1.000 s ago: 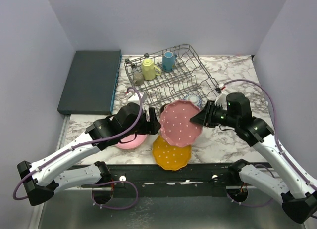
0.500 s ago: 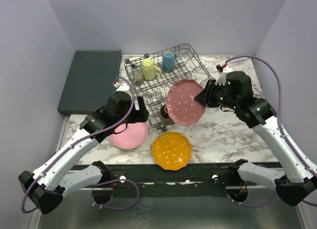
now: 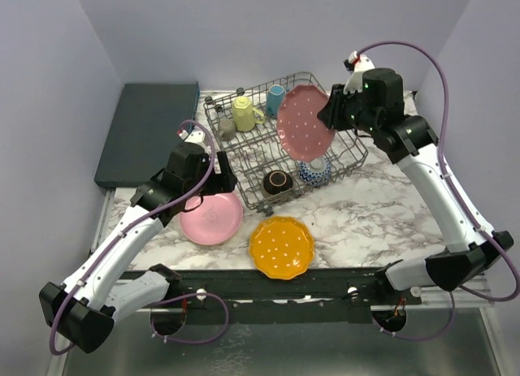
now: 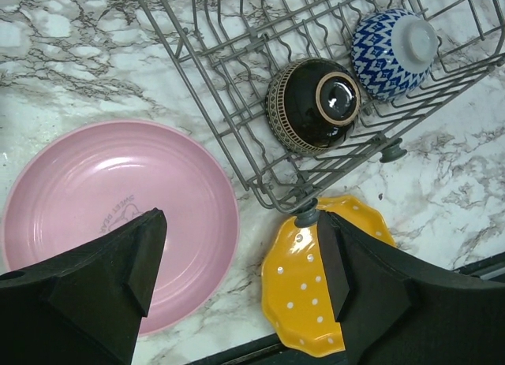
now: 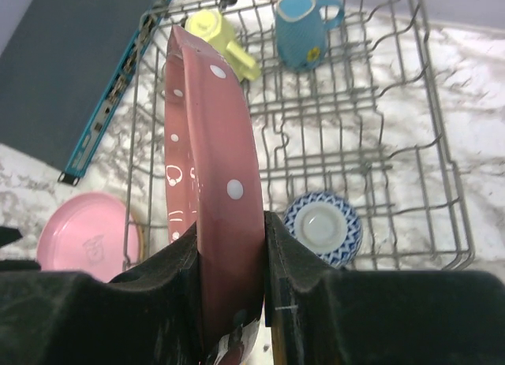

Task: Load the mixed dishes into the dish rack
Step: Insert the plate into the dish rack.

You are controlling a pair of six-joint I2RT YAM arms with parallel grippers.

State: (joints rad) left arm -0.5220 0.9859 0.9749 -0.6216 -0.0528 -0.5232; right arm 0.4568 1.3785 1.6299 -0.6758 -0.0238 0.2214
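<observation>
while hovering above the grey wire dish rack (image 3: 252, 144), pinches the white-dotted dark red plate (image 3: 302, 124) by its rim, upright on edge, in the right gripper (image 5: 230, 239). spreads the left gripper (image 4: 238, 239) wide, holding nothing, over the pink plate (image 3: 211, 218) near the orange dotted plate (image 3: 281, 247) on the marble table (image 3: 366, 213). inside rack: dark brown bowl (image 3: 277, 181), blue-white bowl (image 3: 314, 172), yellow mug (image 3: 243, 114), blue mug (image 3: 276, 100).

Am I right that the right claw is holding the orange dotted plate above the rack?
Not quite: the right claw is holding the red dotted plate above the rack; the orange plate lies on the table, as the top view shows.
</observation>
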